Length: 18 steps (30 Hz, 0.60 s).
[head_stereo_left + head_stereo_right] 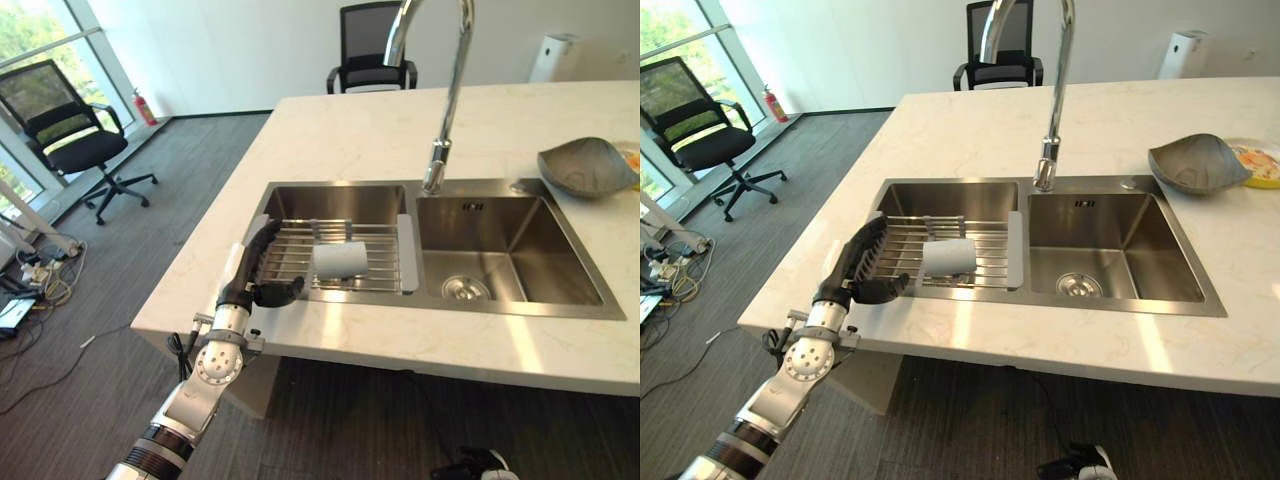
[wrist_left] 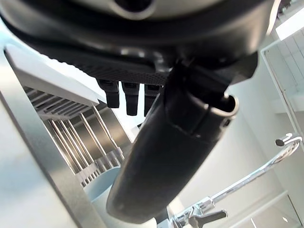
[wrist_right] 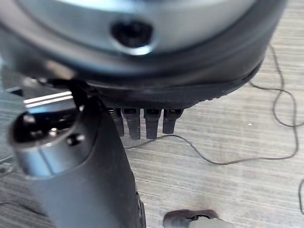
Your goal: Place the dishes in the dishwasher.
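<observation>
Cup [image 1: 340, 259] lies on its side on the wire rack [image 1: 290, 255] that spans the left sink basin [image 1: 330, 203], its long axis running roughly 9 to 3 along the rack bars. From my left hand [image 1: 258, 270] it sits toward 3 o'clock, near but not touching. That hand hangs over the rack's 9 o'clock edge with fingers straight and pointing up toward 12, thumb [image 1: 280, 293] stuck out toward the cup; it grips nothing. In the left wrist view I see the same: fingers [image 2: 130, 97] extended over the bars, thumb reaching ahead, the pale cup just beyond it.

My right hand [image 3: 142, 95] hangs down over the carpeted floor [image 3: 228, 137], fingers straight and empty, well away from the desk [image 1: 340, 130]. So the left is plainly the nearer hand and I judge it should take the cup.

A grey bowl [image 1: 585, 167] rests on the desk at about 2 o'clock from the sink, past the right basin [image 1: 510, 245] and the tap [image 1: 440, 100], far from either hand.

I'd say the job is barely begun: nothing is held yet. For the next move I'd need to swing the left hand toward 3 and close across the cup's short side, since thumb and fingers already bracket that direction. A lying cup may roll on the bars if nudged.
</observation>
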### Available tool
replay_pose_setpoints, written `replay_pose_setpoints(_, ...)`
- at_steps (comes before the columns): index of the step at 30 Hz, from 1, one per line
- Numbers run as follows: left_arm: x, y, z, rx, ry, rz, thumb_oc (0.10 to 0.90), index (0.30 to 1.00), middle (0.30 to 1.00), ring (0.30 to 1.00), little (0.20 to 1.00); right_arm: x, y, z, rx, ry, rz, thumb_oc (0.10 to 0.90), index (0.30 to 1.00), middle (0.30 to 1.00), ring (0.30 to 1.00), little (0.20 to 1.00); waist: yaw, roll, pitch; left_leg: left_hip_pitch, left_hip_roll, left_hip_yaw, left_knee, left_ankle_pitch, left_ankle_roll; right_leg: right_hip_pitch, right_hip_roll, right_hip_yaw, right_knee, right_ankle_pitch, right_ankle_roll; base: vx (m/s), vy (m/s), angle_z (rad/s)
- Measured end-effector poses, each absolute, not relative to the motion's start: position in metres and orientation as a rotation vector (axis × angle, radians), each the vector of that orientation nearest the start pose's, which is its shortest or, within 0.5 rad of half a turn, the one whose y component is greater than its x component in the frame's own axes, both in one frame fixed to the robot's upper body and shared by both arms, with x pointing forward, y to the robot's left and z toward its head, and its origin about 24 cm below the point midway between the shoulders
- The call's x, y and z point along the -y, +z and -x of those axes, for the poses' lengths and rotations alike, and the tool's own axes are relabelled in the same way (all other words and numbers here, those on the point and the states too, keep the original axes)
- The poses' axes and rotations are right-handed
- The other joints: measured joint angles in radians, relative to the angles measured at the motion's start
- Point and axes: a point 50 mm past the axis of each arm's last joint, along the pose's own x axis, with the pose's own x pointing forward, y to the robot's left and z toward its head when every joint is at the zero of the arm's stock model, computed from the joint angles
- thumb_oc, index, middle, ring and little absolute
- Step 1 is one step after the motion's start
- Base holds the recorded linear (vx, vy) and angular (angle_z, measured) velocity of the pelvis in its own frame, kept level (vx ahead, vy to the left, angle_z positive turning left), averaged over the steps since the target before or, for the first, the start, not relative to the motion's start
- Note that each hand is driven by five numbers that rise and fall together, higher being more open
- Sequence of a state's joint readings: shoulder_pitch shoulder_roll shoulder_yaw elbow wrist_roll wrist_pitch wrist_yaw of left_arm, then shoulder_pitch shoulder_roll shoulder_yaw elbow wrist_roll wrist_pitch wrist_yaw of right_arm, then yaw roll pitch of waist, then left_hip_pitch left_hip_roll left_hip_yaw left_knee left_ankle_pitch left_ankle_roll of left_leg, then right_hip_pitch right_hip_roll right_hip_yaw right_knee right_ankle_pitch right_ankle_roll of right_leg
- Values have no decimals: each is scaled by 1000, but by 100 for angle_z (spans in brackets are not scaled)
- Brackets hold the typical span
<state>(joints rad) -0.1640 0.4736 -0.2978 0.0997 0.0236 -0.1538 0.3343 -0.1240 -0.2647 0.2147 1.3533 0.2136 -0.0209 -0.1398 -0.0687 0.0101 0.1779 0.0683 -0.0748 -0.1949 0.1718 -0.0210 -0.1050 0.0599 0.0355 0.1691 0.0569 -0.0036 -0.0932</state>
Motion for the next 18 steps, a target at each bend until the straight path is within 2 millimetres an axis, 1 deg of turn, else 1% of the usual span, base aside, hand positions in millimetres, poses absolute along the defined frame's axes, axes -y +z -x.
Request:
replay_pose_setpoints(1,-179,74,-277,232,2,-519,800,900,900,900,900,249,-156,-106,-1213,-250,278,800,900,900,900,900,-23,4,0,35,7,44,-86,-7,24,24,5,-4,-17,2,3,37,60,-15)
replay_pose_setpoints(2,-181,74,-277,236,-11,-556,800,900,900,900,900,250,-157,-100,-1224,-265,263,800,900,900,900,900,-38,11,0,68,16,60,-159,3,33,37,15,-2,-23,3,5,25,73,-11)
replay_pose_setpoints(3,-181,76,-277,247,-22,-584,800,900,900,900,900,254,-158,-89,-1250,-286,255,800,900,900,900,900,-50,24,-2,86,32,71,-199,15,44,44,30,1,-29,2,5,6,56,-17)
replay_pose_setpoints(4,-178,80,-278,266,-33,-587,800,900,900,900,900,258,-159,-78,-1277,-300,264,800,900,900,900,900,-56,45,1,89,53,74,-207,68,43,43,47,1,-31,0,9,-36,105,-17)
replay_pose_setpoints(5,-175,85,-277,290,-51,-592,800,900,900,900,900,262,-160,-66,-1309,-313,267,800,900,900,900,900,-58,63,1,94,63,68,-230,50,56,29,56,2,-28,-5,26,-75,112,-2)
replay_pose_setpoints(6,-172,88,-277,305,-60,-591,800,900,900,900,900,263,-161,-60,-1324,-318,264,800,900,900,900,900,-62,70,1,93,65,68,-246,51,57,20,58,-4,-26,-7,33,-69,94,4)
replay_pose_setpoints(7,-170,92,-278,324,-66,-590,800,900,900,900,900,263,-161,-56,-1339,-317,265,800,900,900,900,900,-65,83,3,87,72,68,-263,44,67,-1,65,-4,-17,-7,40,-98,87,8)
replay_pose_setpoints(8,-169,96,-279,342,-68,-591,800,900,900,900,900,261,-162,-55,-1345,-305,262,800,900,900,900,900,-63,89,9,73,74,72,-263,34,87,-25,70,-5,-1,-9,45,-68,42,-3)
replay_pose_setpoints(9,-168,98,-280,346,-72,-592,800,900,900,900,900,256,-164,-55,-1347,-294,251,800,900,900,900,900,-59,82,14,61,70,77,-262,40,97,-46,67,0,14,-11,62,-215,75,-30)
replay_pose_setpoints(10,-168,100,-281,352,-77,-601,800,900,900,900,900,244,-166,-63,-1334,-257,220,800,900,900,900,900,-44,66,27,36,62,100,-262,49,107,-100,61,-1,59,-24,79,-180,40,-39)
replay_pose_setpoints(11,-169,100,-281,348,-80,-612,800,900,900,900,900,237,-167,-69,-1321,-236,211,800,900,900,900,900,-45,51,32,24,54,116,-260,56,116,-131,59,2,88,-19,85,-223,34,-57)
replay_pose_setpoints(12,-172,101,-282,351,-75,-623,800,900,900,900,900,231,-167,-77,-1304,-200,227,800,900,900,900,900,-36,41,40,9,52,137,-254,59,120,-169,58,-5,120,-16,96,-147,28,-73)
replay_pose_setpoints(13,-175,103,-282,355,-76,-646,800,900,900,900,900,226,-165,-89,-1278,-173,235,800,900,900,900,900,-15,33,49,1,58,178,-260,62,124,-208,49,-52,158,-40,136,-114,21,-87)
replay_pose_setpoints(14,-178,103,-282,353,-77,-663,800,900,900,900,900,224,-164,-96,-1261,-154,252,800,900,900,900,900,-6,25,53,-3,53,197,-260,64,126,-226,31,-87,179,-49,146,-71,33,-75)
replay_pose_setpoints(15,-179,103,-283,345,-75,-673,800,900,900,900,900,226,-162,-104,-1244,-148,269,800,900,900,900,900,-3,25,57,-8,54,220,-255,69,138,-241,-5,-164,204,-71,170,2,1,-58)
replay_pose_setpoints(16,-180,103,-283,342,-73,-680,800,900,900,900,900,230,-161,-104,-1244,-156,280,800,900,900,900,900,0,27,59,-6,58,230,-255,68,139,-258,-46,-207,258,-91,196,-27,-16,-23)
replay_pose_setpoints(17,-180,104,-284,344,-71,-691,800,900,900,900,900,233,-160,-105,-1237,-167,278,800,900,900,900,900,-8,28,58,-3,57,218,-255,66,138,-247,-66,-149,278,-107,222,-4,-61,1)
replay_pose_setpoints(18,-175,106,-288,363,-63,-698,800,900,900,900,900,237,-162,-94,-1259,-217,238,800,900,900,900,900,-11,18,54,7,50,204,-258,72,129,-198,-90,17,275,-131,263,6,-76,24)
